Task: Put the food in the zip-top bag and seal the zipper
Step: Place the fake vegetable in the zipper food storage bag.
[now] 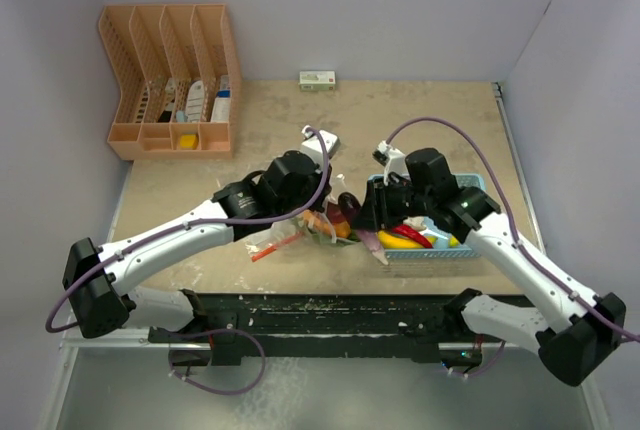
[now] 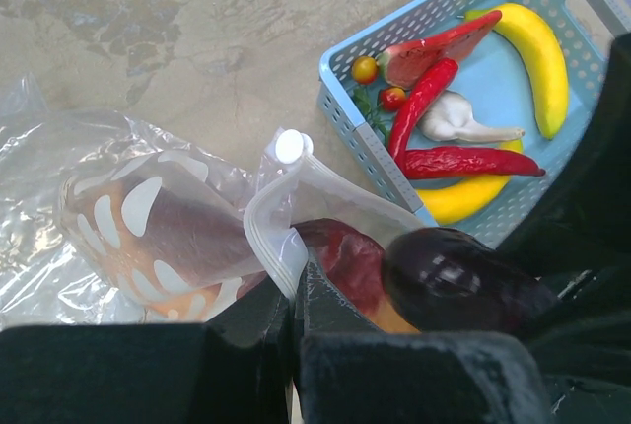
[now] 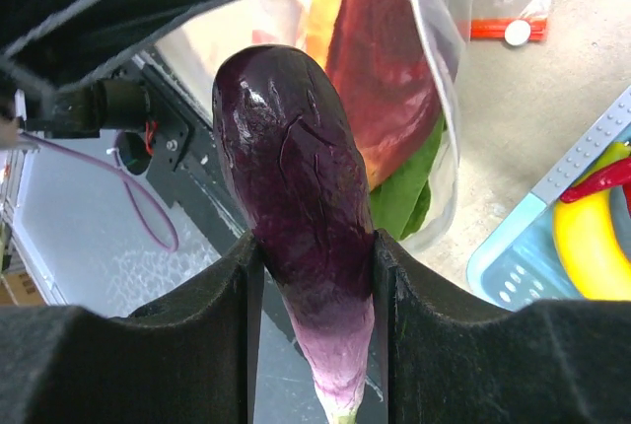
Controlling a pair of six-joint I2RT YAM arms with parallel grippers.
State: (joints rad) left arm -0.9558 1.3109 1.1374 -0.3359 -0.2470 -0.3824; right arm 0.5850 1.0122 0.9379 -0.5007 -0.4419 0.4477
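The right tool (image 3: 315,256) grasps a purple eggplant (image 3: 286,148) just beside the zip-top bag (image 2: 335,202); the left tool (image 2: 297,296) is clenched on its mouth edge.

The right gripper (image 3: 317,242) held a purple eggplant (image 3: 296,168) clamped between its two fingers (image 3: 222,325), pale stem end nearest the camera. Just beyond it hung the clear zip-top bag (image 3: 444,69) with a red piece (image 3: 385,89) and a green leaf (image 3: 404,197) inside. The zipper (image 3: 493,30) hung above the table (image 3: 552,118). To the right, a blue basket (image 3: 513,266) held a banana (image 3: 587,256) and a chili (image 3: 601,179).
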